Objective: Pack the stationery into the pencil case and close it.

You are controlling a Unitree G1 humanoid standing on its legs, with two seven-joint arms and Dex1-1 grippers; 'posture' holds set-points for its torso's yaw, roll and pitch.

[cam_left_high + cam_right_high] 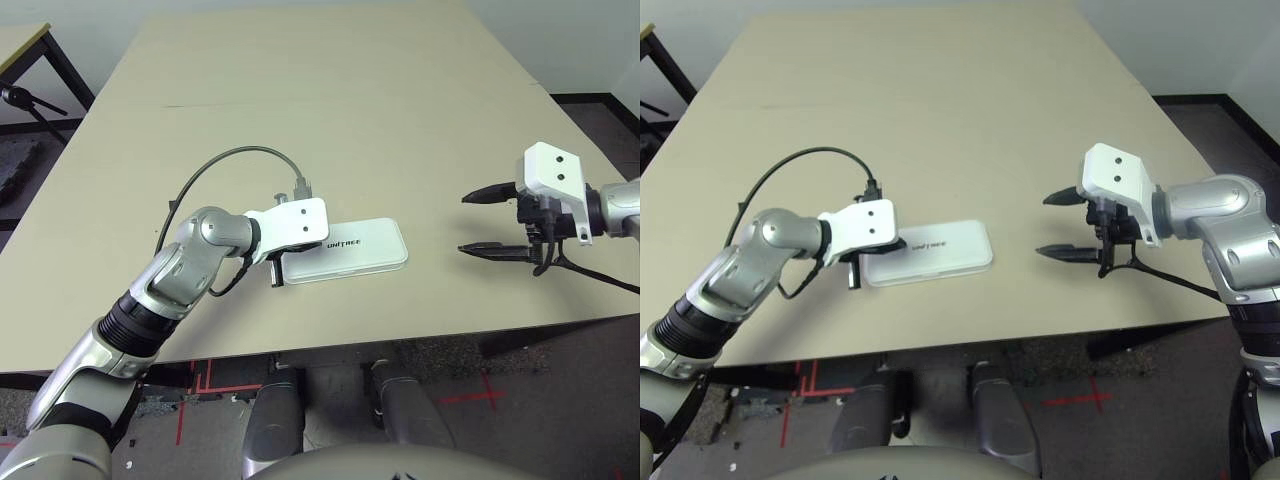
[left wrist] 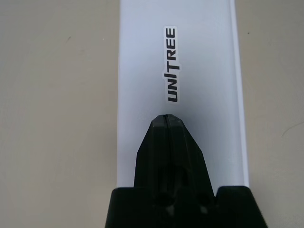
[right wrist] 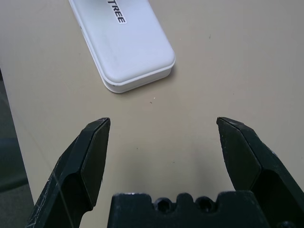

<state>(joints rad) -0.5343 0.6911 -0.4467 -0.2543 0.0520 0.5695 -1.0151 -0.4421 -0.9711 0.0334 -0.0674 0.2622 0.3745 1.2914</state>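
A wide, pale beige bench (image 1: 330, 120) takes up most of the frame in the left eye view, its far edge near the top and its near edge running across the lower part, with a plain matte top marked by a few small specks. The white plastic pencil case (image 1: 362, 248) lies flat on it just below the centre of the frame, near the bench's near edge, its lid down and dark UNITREE lettering (image 1: 344, 244) on top. The left claw (image 2: 166, 116) is over the case's left-hand part, its two black fingers pressed together with nothing between them, the tips beside the lettering. A black cable (image 1: 215, 160) arches above the left arm (image 1: 190, 262). At the right of the frame the right claw (image 3: 164, 121) is spread wide and empty, well apart from the case, pointing toward the middle of the bench. Beyond the bench, a pale wall (image 1: 1200, 40) fills the upper right corner, with a dark baseboard (image 1: 1185, 99) along its foot. The upper left corner holds part of another table (image 1: 22, 38) with a wooden edge and a dark leg, and a thin black stand (image 1: 30, 103) below it. Along the bottom, the dark grey floor (image 1: 520, 410) carries red tape lines (image 1: 470, 397), some of them crossing, at lower left and lower right.
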